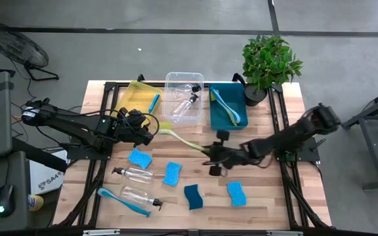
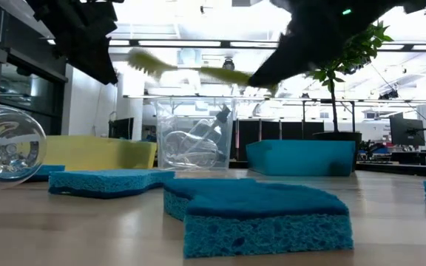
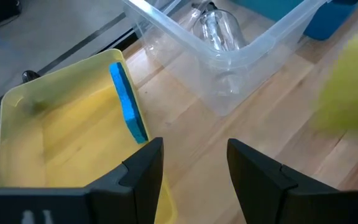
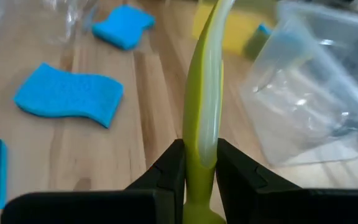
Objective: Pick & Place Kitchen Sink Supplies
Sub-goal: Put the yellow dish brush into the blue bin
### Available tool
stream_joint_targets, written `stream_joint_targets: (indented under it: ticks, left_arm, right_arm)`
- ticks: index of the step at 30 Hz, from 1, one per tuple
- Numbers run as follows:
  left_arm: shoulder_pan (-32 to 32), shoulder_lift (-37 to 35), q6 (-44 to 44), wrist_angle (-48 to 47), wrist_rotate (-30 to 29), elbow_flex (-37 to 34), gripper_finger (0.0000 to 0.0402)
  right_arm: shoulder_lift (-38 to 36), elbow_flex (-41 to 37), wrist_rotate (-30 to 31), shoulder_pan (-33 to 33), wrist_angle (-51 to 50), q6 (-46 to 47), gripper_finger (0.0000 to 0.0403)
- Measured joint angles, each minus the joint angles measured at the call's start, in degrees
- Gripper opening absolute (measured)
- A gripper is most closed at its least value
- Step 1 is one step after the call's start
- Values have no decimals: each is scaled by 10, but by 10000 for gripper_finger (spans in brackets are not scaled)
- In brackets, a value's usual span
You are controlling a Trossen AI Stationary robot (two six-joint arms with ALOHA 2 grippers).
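Wooden slat tabletop [image 1: 268, 196], mid-sort: you're carrying the yellow-green long-handled dish brush [image 1: 182, 138] in the right gripper [image 1: 212, 155], lifted clear of the table, bristle head pointing toward the bins.

Right jaws are clamping the brush handle; the left gripper [image 1: 151, 126] is hovering beside the yellow plastic bin [image 1: 136, 88], fingers standing apart on nothing. Teal plastic bin [image 1: 227, 121] is already holding brushes, so that's probably your drop: you're needing to swing the head over its rim, lower, then release without clipping the clear plastic bin [image 1: 184, 77]. Blue wavy sponges [image 1: 172, 174], clear pump-top bottles [image 1: 134, 174] and a blue dish brush [image 1: 115, 198] are lying unsorted at the near side. I'm not reading any brand or label text.
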Motion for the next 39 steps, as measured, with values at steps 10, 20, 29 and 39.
stream_joint_targets:
  ticks: [10,20,29,39]
  left_arm:
    - [0,0,14,56,-3,0,173]
    - [0,4,20,67,-4,0,173]
    - [0,37,31,84,-2,0,173]
    - [0,45,33,81,1,0,173]
  right_arm:
    - [-172,-150,170,37,78,35,60]
    - [-284,-210,239,6,33,103,60]
    - [-300,-217,177,-78,-18,121,60]
    - [-300,-217,46,-180,-69,150,60]
